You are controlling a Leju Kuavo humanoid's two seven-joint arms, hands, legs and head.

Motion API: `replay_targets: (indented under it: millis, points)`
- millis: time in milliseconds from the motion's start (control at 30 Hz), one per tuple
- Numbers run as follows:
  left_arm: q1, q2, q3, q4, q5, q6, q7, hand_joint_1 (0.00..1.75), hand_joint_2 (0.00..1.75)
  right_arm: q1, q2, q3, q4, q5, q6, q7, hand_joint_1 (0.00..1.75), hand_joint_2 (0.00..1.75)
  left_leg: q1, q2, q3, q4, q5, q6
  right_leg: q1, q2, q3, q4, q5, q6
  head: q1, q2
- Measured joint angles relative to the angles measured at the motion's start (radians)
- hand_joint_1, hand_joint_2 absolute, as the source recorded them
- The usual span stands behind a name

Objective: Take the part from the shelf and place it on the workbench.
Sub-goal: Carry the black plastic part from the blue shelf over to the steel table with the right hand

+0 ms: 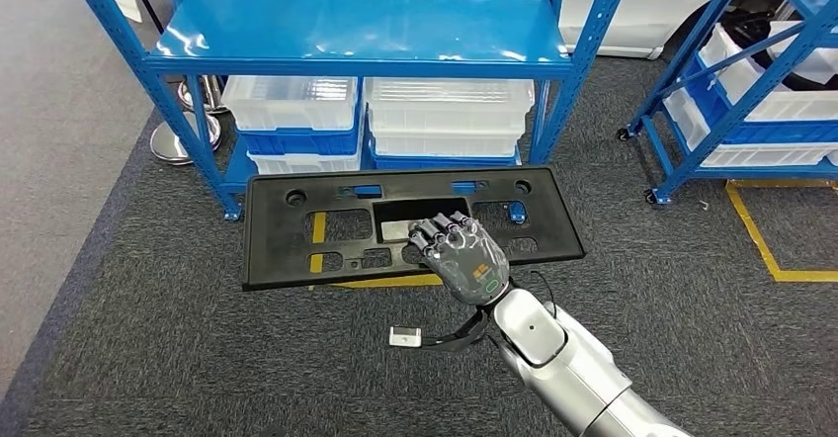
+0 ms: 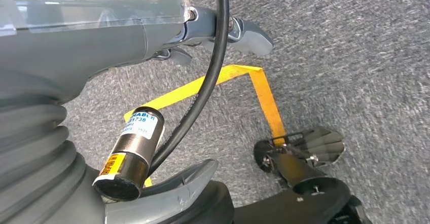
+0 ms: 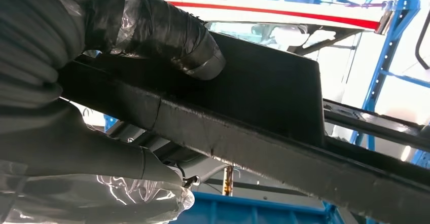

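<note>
The part is a long flat black plastic panel [image 1: 296, 229] with several cut-outs, and I hold it level above the carpet in front of the blue shelf [image 1: 356, 22]. My right hand [image 1: 464, 259] grips the panel near the middle of its near edge, with the fingers curled over the top. In the right wrist view the taped thumb [image 3: 167, 36] presses on one face of the black panel [image 3: 263, 87] and the fingers wrap the other side. My left hand [image 2: 152, 36] hangs over the carpet, holding nothing, its fingers held apart.
The shelf's top board is bare; clear plastic bins [image 1: 292, 101] are stacked on its lower level. A second blue rack [image 1: 751, 91] with bins stands at the right. Yellow floor tape [image 1: 761, 239] marks the grey carpet, and a yellow tape corner [image 2: 266, 102] lies under my left hand.
</note>
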Motion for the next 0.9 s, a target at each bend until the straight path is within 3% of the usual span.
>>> replay_targets:
  millis: [67, 100, 200, 233, 267, 333, 367, 400, 433, 500, 533, 600, 633, 700, 733, 800, 867, 900]
  points:
    - [-0.001, -0.002, 0.0, 0.0, -0.001, -0.001, -0.001, 0.0, 1.75, -0.003, 0.003, 0.0, 0.001, 0.0, 0.0, 0.0, 1.75, 1.75, -0.002, 0.0, -0.011, 0.0, 0.015, -0.007, 0.01, 0.0, 0.083, -0.131, 0.01, -0.02, -0.001, 0.0]
    - [-0.001, -0.002, 0.0, 0.0, -0.001, -0.001, 0.0, 0.0, 1.75, -0.004, 0.005, 0.0, 0.001, 0.0, 0.0, 0.0, 1.75, 1.75, 0.0, 0.0, -0.013, -0.002, 0.023, -0.012, 0.015, 0.001, 0.101, -0.167, 0.007, -0.026, -0.001, 0.0]
    - [0.001, -0.001, 0.0, 0.0, -0.003, -0.003, 0.001, 0.0, 1.75, -0.006, 0.008, 0.0, 0.002, 0.0, 0.0, 0.001, 1.75, 1.75, 0.001, -0.001, -0.021, -0.004, 0.039, -0.032, 0.016, -0.002, 0.098, -0.196, 0.032, -0.033, 0.0, 0.0]
    - [0.002, 0.0, 0.0, 0.0, -0.004, -0.003, 0.002, 0.0, 1.75, -0.007, 0.01, 0.0, 0.002, 0.0, 0.0, 0.001, 1.75, 1.75, 0.0, -0.001, -0.03, 0.015, 0.019, -0.038, 0.012, -0.005, 0.093, -0.203, 0.045, -0.037, 0.0, 0.0]
    - [0.003, 0.001, 0.0, 0.0, -0.005, -0.003, 0.004, 0.0, 1.75, -0.008, 0.012, 0.0, 0.003, 0.0, 0.0, 0.001, 1.75, 1.75, 0.0, -0.002, -0.042, 0.051, -0.021, -0.043, 0.007, -0.007, 0.084, -0.21, 0.059, -0.04, 0.0, 0.0]
    - [0.003, 0.002, 0.0, 0.0, -0.006, -0.003, 0.006, 0.0, 1.75, -0.008, 0.016, 0.0, 0.005, 0.0, 0.0, 0.001, 1.75, 1.75, 0.005, -0.003, -0.068, 0.162, -0.126, -0.054, 0.004, -0.009, 0.058, -0.211, 0.082, -0.043, 0.0, 0.0]
    - [0.003, 0.003, 0.0, 0.0, -0.007, -0.003, 0.006, 0.0, 1.75, -0.008, 0.016, 0.0, 0.006, 0.0, 0.0, 0.001, 1.75, 1.75, 0.009, -0.003, -0.076, 0.218, -0.16, -0.059, 0.004, -0.009, 0.042, -0.21, 0.094, -0.043, 0.0, 0.0]
    - [0.003, 0.004, 0.0, 0.0, -0.008, -0.003, 0.007, 0.0, 1.75, -0.008, 0.016, 0.0, 0.008, 0.0, 0.0, 0.001, 1.75, 1.75, 0.012, -0.003, -0.076, 0.26, -0.166, -0.065, 0.003, -0.01, 0.024, -0.207, 0.105, -0.041, 0.0, 0.0]
    - [0.003, 0.005, 0.0, 0.0, -0.008, -0.003, 0.007, 0.0, 1.75, -0.007, 0.016, 0.0, 0.009, 0.0, 0.0, 0.001, 1.75, 1.75, 0.016, -0.003, -0.066, 0.278, -0.149, -0.07, 0.001, -0.011, 0.005, -0.202, 0.116, -0.038, 0.0, 0.0]
    - [0.003, 0.006, 0.0, 0.0, -0.008, -0.003, 0.008, 0.0, 1.75, -0.007, 0.016, 0.0, 0.01, 0.0, 0.0, 0.001, 1.75, 1.75, 0.024, -0.003, 0.004, 0.218, -0.088, -0.078, -0.003, -0.011, -0.033, -0.187, 0.135, -0.03, -0.001, 0.0]
    - [0.002, 0.007, 0.0, 0.0, -0.009, -0.003, 0.008, 0.0, 1.75, -0.007, 0.017, 0.0, 0.01, 0.0, 0.0, 0.001, 1.75, 1.75, 0.025, -0.003, 0.058, 0.149, -0.082, -0.081, -0.004, -0.011, -0.05, -0.178, 0.141, -0.025, -0.001, 0.0]
    - [0.001, 0.007, 0.0, 0.0, -0.009, -0.002, 0.008, 0.0, 1.75, -0.007, 0.017, 0.0, 0.01, 0.0, -0.001, 0.002, 1.75, 1.75, 0.023, -0.005, 0.145, 0.016, -0.112, -0.072, -0.003, -0.011, -0.07, -0.164, 0.156, -0.013, 0.0, 0.0]
    - [0.0, 0.007, 0.0, 0.0, -0.009, -0.002, 0.008, 0.0, 1.75, -0.007, 0.018, 0.0, 0.01, 0.0, -0.001, 0.003, 1.75, 1.75, 0.02, -0.006, 0.162, -0.017, -0.128, -0.064, -0.003, -0.011, -0.074, -0.163, 0.165, -0.008, 0.0, 0.0]
    - [0.002, 0.006, 0.0, 0.0, -0.009, -0.002, 0.008, 0.0, 1.75, -0.007, 0.018, 0.0, 0.011, 0.0, -0.001, 0.003, 1.75, 1.75, 0.018, -0.004, 0.154, -0.027, -0.12, -0.043, -0.004, -0.01, -0.077, -0.167, 0.179, 0.003, 0.0, 0.0]
    - [0.002, 0.006, 0.0, 0.0, -0.009, -0.002, 0.008, 0.0, 1.75, -0.007, 0.018, 0.0, 0.012, 0.0, -0.001, 0.003, 1.75, 1.75, 0.02, -0.001, 0.146, -0.028, -0.11, -0.032, -0.005, -0.008, -0.083, -0.16, 0.167, 0.008, 0.0, 0.0]
    - [0.002, 0.007, 0.0, 0.0, -0.01, -0.002, 0.009, 0.0, 1.75, -0.006, 0.017, 0.0, 0.014, 0.0, -0.001, 0.003, 1.75, 1.75, 0.024, 0.005, 0.123, -0.031, -0.084, -0.012, -0.008, -0.005, -0.108, -0.091, 0.081, 0.015, 0.001, 0.0]
    - [0.001, 0.007, 0.0, 0.0, -0.011, -0.002, 0.008, 0.0, 1.75, -0.006, 0.017, 0.0, 0.016, 0.0, -0.001, 0.004, 1.75, 1.75, 0.022, 0.007, 0.091, -0.029, -0.058, -0.004, -0.009, -0.003, -0.137, 0.041, -0.017, 0.02, 0.002, 0.0]
    - [0.001, 0.007, 0.0, 0.0, -0.013, -0.002, 0.008, 0.0, 1.75, -0.005, 0.017, 0.0, 0.017, 0.0, -0.001, 0.004, 1.75, 1.75, 0.022, 0.007, 0.073, -0.028, -0.045, -0.005, -0.009, -0.003, -0.142, 0.097, -0.033, 0.022, 0.002, 0.0]
